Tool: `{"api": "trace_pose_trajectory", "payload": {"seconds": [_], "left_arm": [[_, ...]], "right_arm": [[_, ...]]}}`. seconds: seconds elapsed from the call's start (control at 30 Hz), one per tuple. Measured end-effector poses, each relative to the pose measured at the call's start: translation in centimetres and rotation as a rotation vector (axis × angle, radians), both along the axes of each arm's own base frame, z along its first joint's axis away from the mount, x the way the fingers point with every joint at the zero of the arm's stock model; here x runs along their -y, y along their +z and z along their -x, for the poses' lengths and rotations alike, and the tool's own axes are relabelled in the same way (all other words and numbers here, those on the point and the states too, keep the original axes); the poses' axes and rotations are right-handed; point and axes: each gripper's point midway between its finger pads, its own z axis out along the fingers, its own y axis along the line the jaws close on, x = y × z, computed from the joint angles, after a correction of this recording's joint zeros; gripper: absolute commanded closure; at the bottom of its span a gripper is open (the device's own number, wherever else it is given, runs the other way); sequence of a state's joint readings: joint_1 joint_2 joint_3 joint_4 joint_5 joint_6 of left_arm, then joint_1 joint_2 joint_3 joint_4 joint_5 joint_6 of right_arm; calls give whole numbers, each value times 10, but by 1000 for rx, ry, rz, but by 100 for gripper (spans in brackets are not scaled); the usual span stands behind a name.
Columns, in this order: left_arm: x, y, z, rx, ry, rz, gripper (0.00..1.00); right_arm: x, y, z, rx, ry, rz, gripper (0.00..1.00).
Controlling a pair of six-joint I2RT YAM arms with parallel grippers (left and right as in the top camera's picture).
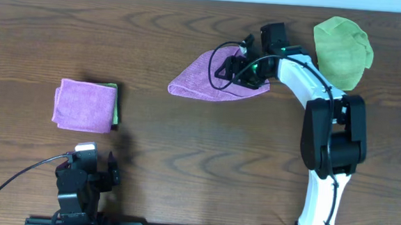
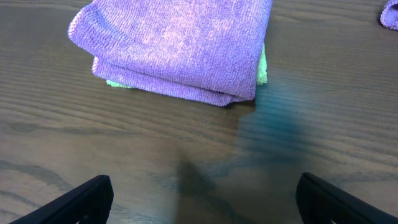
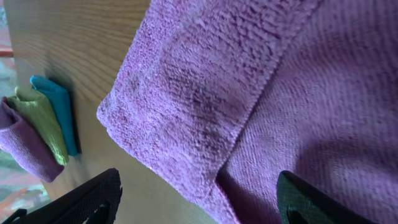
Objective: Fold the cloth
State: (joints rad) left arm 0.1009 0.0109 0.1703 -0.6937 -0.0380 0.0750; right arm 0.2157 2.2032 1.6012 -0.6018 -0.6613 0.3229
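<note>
Right gripper (image 3: 199,186), spread wide and holding nothing, is over the purple cloth (image 1: 195,81); left gripper (image 2: 205,186) sits open near the folded stack (image 1: 82,105).

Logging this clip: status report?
Left gripper open by folded stack. Right gripper open over purple cloth, partly folded. Green cloth apart, nothing blocking.

Folded purple cloth (image 2: 180,43) (green one (image 2: 262,67) beneath)

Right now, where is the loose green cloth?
In the overhead view, the green cloth lies at the table's far right, just beyond the right arm and right of the purple cloth.
</note>
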Motion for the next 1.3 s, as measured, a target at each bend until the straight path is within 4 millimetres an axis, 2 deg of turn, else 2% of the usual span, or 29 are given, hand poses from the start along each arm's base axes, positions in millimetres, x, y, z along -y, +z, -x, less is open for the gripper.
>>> {"api": "trace_pose_trajectory", "payload": {"seconds": [0.23,0.43,0.7,0.9,1.0,1.17,1.23,1.3], "left_arm": [[0,0,0,0,0,0,5],[0,0,0,0,0,0,5],[0,0,0,0,0,0,5],[0,0,0,0,0,0,5],[0,0,0,0,0,0,5],[0,0,0,0,0,0,5],[0,0,0,0,0,0,5],[0,0,0,0,0,0,5]], "right_arm": [[-9,-11,5,-2,-9,-21,23],[-12,-12,4,5,-13,-30,26],[-29,-9,2,30,-2,-51,28],[-39,-19,8,5,11,-52,30],[-40,-19,7,7,9,-54,44],[-44,-20,3,19,2,-65,89],[-45,-19,2,18,-7,-69,99],[-45,-18,0,23,-10,-72,99]]}}
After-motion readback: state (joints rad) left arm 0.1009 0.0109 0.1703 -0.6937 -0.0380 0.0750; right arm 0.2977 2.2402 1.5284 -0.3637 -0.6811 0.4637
